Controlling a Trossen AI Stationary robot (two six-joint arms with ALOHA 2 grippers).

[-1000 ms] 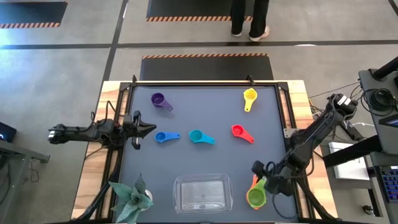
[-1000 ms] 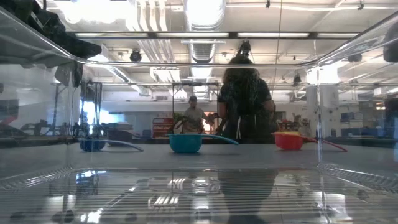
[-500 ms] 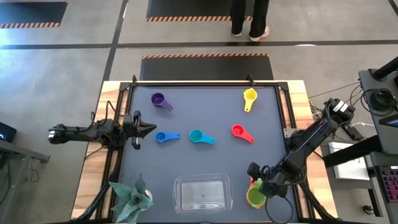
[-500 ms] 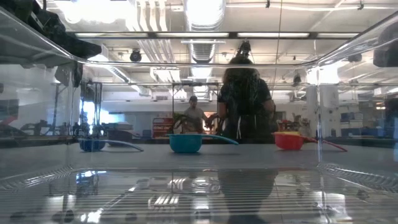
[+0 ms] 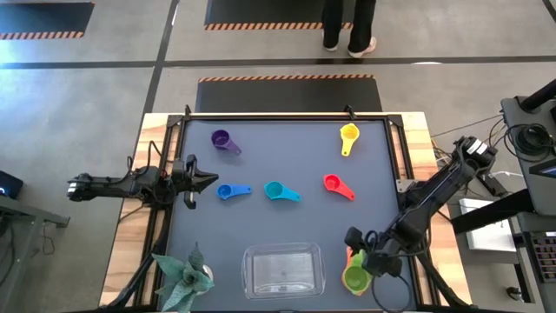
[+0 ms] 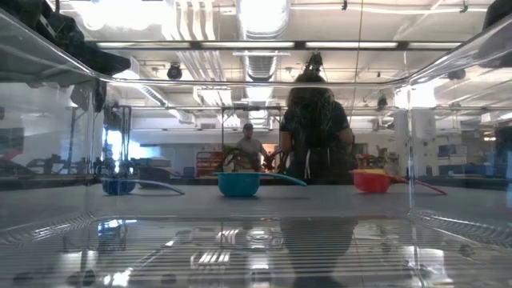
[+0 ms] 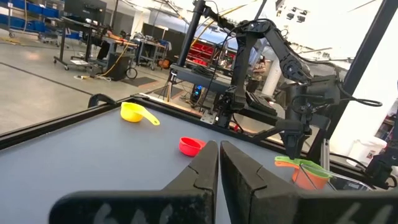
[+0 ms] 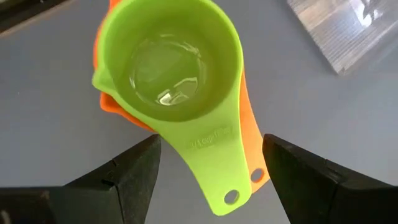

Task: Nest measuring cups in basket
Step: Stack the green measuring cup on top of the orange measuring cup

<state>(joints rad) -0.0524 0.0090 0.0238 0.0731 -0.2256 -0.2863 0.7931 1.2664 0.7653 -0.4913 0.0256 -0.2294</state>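
The green cup sits nested in the orange cup near the table's near right corner, both also shown in the high view, the green cup. My right gripper hovers above them, open, one finger on each side of the two handles without touching. The clear basket stands at the near edge. Purple, yellow, blue, teal and red cups rest on their bases on the mat. My left gripper waits shut at the left edge, level with the blue cup.
A green-leaved toy plant stands at the near left corner, left of the basket. A raised black frame borders the mat. A person stands beyond the far edge. Open mat lies between the basket and the middle row of cups.
My right gripper has shifted a little toward the table's left, over the green and orange cups, and stayed open. The other cups have not moved.
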